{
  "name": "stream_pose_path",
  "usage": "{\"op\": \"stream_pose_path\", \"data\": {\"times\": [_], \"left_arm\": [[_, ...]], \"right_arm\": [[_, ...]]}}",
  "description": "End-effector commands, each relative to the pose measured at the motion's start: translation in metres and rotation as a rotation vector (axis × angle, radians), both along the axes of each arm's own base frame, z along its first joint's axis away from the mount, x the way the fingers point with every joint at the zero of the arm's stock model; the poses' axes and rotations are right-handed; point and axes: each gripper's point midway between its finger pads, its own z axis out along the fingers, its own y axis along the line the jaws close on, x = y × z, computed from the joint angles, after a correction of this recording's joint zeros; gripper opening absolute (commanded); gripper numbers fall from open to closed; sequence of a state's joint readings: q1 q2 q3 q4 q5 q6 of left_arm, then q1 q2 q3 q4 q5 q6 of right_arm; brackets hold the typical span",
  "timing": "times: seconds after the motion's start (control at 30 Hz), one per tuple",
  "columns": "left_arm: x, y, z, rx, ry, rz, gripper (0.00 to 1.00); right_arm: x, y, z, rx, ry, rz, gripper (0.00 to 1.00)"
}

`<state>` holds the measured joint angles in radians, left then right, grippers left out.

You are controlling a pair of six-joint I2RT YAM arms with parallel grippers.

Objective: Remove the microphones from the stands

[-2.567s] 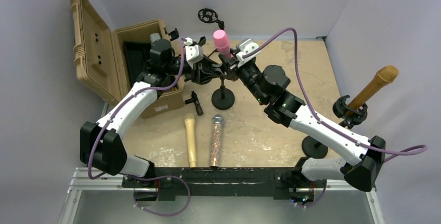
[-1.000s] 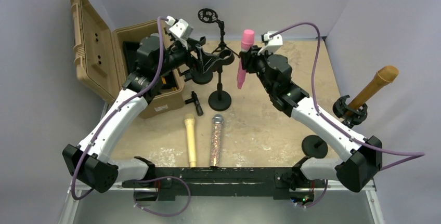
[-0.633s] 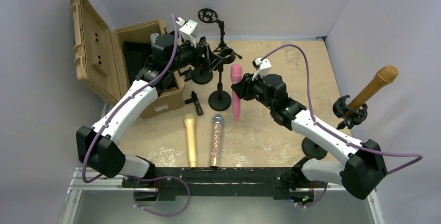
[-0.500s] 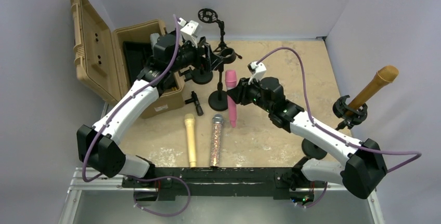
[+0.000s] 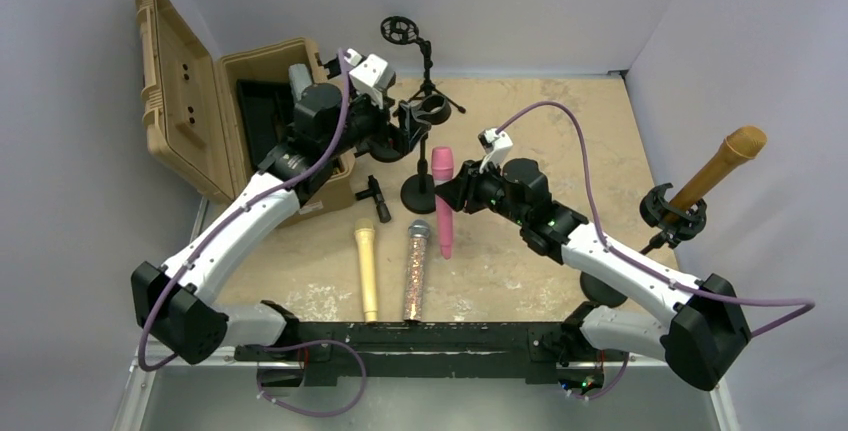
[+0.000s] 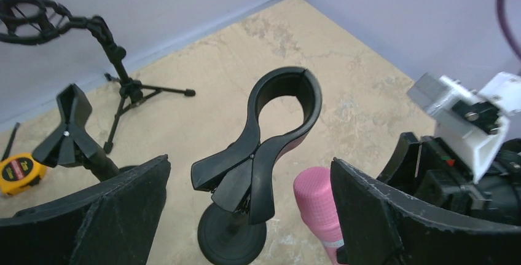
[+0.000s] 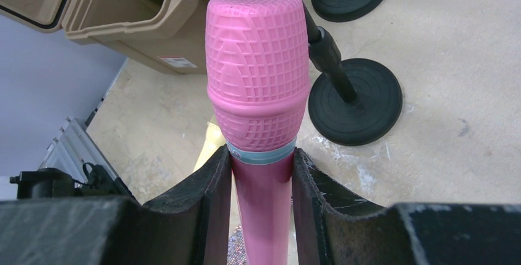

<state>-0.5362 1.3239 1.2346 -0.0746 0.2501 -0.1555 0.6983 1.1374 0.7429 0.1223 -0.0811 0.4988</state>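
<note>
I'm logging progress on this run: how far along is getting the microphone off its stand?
Done: the stand's clip is empty and the pink microphone is clear of it. In hand: the right gripper is shut on the microphone's handle; the left gripper is open beside the clip. Left: probably just laying it down, perhaps near the cream microphone lying flat.

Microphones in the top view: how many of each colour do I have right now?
Pink microphone: 1
Cream microphone: 1
Silver glitter microphone: 1
Gold microphone: 1
Total: 4
</note>
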Motion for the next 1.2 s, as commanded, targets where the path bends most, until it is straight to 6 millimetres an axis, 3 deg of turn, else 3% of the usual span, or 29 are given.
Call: {"op": "stream_pose_path", "data": {"times": [0.0, 0.13, 0.37, 0.57, 0.7, 0.97, 1.1, 1.17], "left_arm": [[-0.01, 0.014, 0.075, -0.097, -0.156, 0.035, 1.0], [-0.002, 0.009, 0.086, -0.11, -0.089, 0.048, 0.98], [0.024, -0.002, 0.073, -0.08, -0.038, 0.072, 0.89], [0.034, -0.008, 0.046, -0.05, 0.011, 0.075, 0.76], [0.029, -0.009, 0.031, -0.042, 0.028, 0.056, 0.68], [0.023, 0.008, -0.035, 0.066, 0.108, 0.166, 0.55], [0.016, 0.005, -0.039, 0.086, 0.093, 0.184, 0.48], [0.013, 0.008, -0.051, 0.058, 0.12, 0.205, 0.47]], "right_arm": [[-0.004, 0.006, 0.018, 0.064, -0.036, 0.032, 0.0], [-0.004, 0.008, 0.018, 0.061, -0.039, 0.043, 0.0], [-0.012, 0.008, 0.022, 0.096, -0.049, 0.067, 0.0], [-0.016, 0.006, 0.023, 0.103, -0.05, 0.071, 0.0], [-0.016, 0.007, 0.021, 0.089, -0.052, 0.078, 0.0], [-0.018, 0.009, 0.016, 0.106, -0.027, 0.082, 0.0], [-0.018, 0.006, 0.009, 0.096, -0.004, 0.068, 0.0], [-0.018, 0.006, 0.006, 0.089, 0.007, 0.064, 0.0]]}}
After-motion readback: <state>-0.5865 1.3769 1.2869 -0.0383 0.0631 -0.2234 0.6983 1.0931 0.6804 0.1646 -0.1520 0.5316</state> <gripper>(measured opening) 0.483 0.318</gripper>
